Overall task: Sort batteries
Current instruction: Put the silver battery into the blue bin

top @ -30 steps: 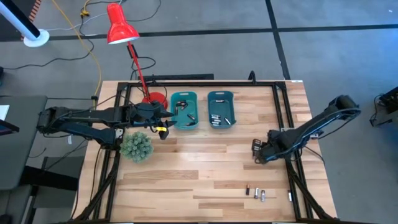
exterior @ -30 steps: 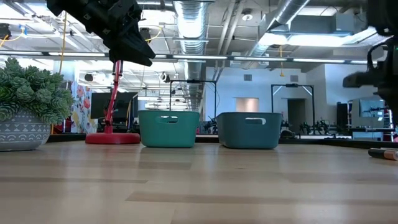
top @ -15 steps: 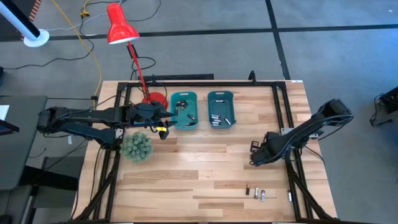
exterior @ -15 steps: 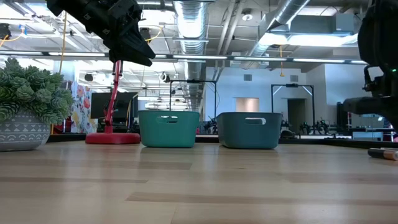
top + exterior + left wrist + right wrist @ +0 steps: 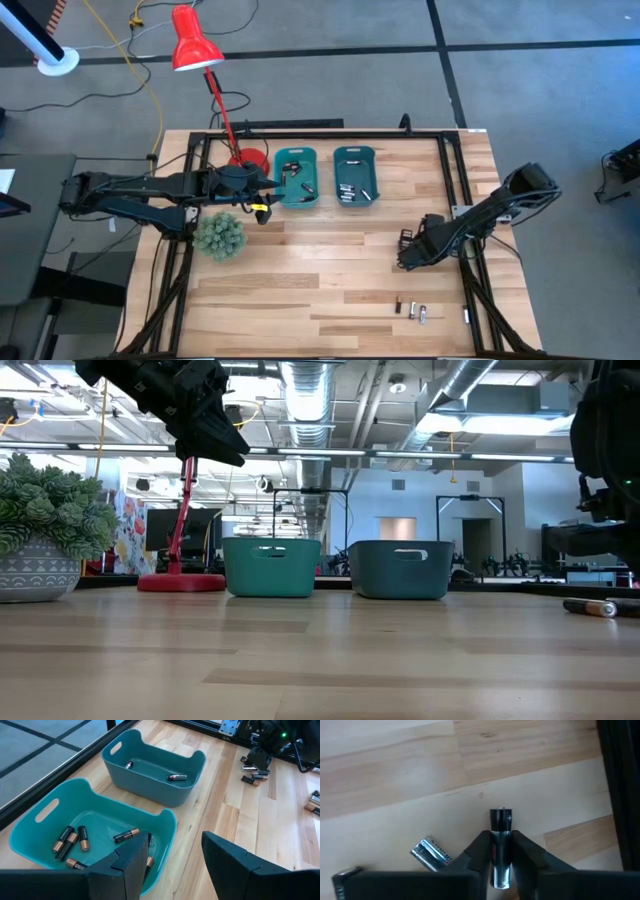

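Pale wooden planks carry loose batteries near the front edge; above them the right gripper pinches a black battery. Farther back, the left gripper hangs spread over the teal bins, which hold more cells.

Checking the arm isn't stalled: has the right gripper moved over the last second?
Yes. In the low view the right arm has come down, and the right gripper is now at the table's surface.

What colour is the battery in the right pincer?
Black, with a silvery lower end; the battery shows best in the right wrist view, between the right pincer fingers.
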Available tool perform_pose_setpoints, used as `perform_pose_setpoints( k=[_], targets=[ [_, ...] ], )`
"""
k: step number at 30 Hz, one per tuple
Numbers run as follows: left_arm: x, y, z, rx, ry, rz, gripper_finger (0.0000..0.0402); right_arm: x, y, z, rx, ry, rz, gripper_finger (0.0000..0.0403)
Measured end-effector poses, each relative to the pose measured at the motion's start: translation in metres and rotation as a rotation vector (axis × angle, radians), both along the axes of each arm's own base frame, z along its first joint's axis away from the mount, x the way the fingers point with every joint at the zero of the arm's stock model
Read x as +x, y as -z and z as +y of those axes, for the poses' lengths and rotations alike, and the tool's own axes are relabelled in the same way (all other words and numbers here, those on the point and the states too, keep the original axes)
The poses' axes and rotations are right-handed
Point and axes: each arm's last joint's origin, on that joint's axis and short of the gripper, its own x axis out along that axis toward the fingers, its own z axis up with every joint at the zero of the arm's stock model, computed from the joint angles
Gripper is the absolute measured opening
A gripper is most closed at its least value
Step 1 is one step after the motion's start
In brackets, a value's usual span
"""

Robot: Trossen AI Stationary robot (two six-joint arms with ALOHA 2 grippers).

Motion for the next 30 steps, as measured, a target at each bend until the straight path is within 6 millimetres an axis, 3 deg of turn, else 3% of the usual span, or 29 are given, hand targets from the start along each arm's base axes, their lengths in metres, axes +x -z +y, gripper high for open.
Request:
perform_pose_setpoints(
  k=[6,11,21,30],
  targets=[
    [0.0,0.0,0.0,0.0,0.0,-0.005,0.0183,0.0,-0.001,0.0,0.012,-0.012,-0.003,0.0018],
    [0.0,-0.001,0.0,0.001,0.0,-0.007,0.0183,0.0,-0.015,0.001,0.01,-0.011,0.014,0.001],
    [0.0,-0.001,0.0,0.001,0.0,-0.007,0.0183,0.014,-0.07,-0.003,-0.105,-0.094,-0.147,0.0009],
    [0.0,-0.001,0.0,0.0,0.0,-0.007,0.0183,0.061,-0.13,-0.034,-0.238,-0.302,-0.288,0.0009]
  ],
)
